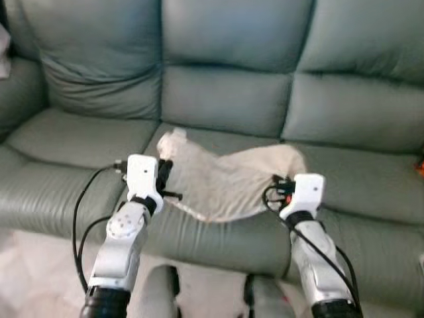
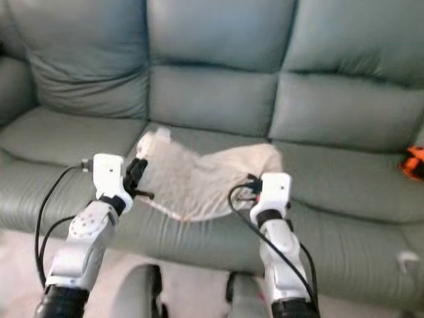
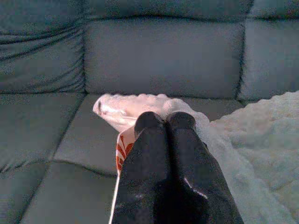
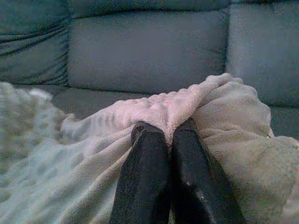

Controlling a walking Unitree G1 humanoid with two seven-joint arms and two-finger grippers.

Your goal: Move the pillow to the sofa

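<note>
The cream fleece pillow (image 1: 228,179) lies on the grey-green sofa (image 1: 232,99), near the middle seat's front edge. The left tool (image 3: 164,123) and right tool (image 4: 169,133) each pinch a corner, fingers closed. Releasing unevenly could drag it off that edge.

You have both silver arms stretched forward; the left gripper (image 3: 167,122) is pinched tight on the pillow (image 1: 225,179) corner, and the right gripper (image 4: 169,133) is also clamped on its fabric edge
</note>
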